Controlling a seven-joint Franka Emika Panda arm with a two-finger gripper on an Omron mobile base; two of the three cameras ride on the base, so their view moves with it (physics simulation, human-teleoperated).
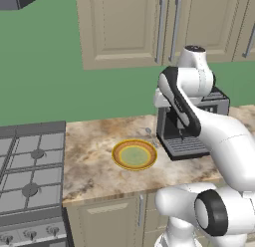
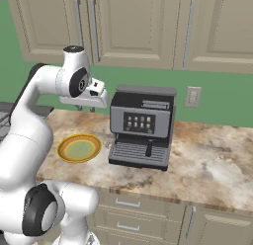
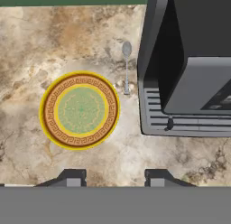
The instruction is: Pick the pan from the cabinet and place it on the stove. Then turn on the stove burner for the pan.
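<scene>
The cabinet [image 1: 124, 27] hangs on the green wall above the counter, its panelled doors [image 2: 133, 26] shut, so the pan is hidden. At the left end of the counter lies the grey stove [image 1: 30, 176], with a row of knobs [image 1: 30, 235] along its front. My gripper [image 2: 85, 109] hangs above the counter and points down between the plate and the coffee machine. In the hand view its fingertips [image 3: 72, 177] stand apart, open, with nothing between them [image 3: 115, 178].
A yellow-rimmed plate with a green centre [image 3: 80, 110] sits on the marble counter [image 1: 94, 166]. A spoon [image 3: 127, 67] lies beside it. A grey coffee machine [image 2: 142, 125] stands right of the plate. A wall outlet [image 2: 192, 96] is to the right of it.
</scene>
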